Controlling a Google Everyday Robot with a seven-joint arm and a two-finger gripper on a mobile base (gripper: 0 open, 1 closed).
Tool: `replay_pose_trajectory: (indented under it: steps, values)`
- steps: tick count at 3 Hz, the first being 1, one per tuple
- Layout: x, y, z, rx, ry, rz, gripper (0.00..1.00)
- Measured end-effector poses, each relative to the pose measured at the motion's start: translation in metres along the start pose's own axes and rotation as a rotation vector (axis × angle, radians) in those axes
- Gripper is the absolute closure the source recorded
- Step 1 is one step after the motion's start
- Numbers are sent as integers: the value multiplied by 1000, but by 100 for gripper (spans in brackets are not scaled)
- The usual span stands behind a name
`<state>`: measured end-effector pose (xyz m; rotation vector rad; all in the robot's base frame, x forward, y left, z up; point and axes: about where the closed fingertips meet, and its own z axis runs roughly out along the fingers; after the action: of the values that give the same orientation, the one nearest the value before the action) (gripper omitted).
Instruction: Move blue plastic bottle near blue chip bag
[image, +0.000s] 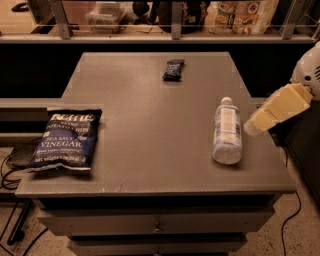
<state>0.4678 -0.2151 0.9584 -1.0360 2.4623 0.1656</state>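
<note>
The blue plastic bottle (227, 132) lies on its side on the right part of the grey table (150, 110), white cap pointing away from the camera. The blue chip bag (66, 140), dark navy with white lettering, lies flat at the table's front left corner. My gripper (251, 128), with pale yellow fingers, reaches in from the right edge and sits just right of the bottle, close to its side, holding nothing.
A small dark blue snack wrapper (173, 69) lies near the table's far edge. A railing and shelf with packaged goods (240, 15) run behind. Drawers (157, 227) sit below the tabletop. Cables (10, 170) lie on the floor at left.
</note>
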Motion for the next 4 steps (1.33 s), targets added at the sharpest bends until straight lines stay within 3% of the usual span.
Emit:
replay_pose_trajectory:
  steps: [2, 4]
  values:
    - [-19, -6, 48, -51, -11, 124, 0]
    - [-28, -19, 109, -14, 76, 289, 0]
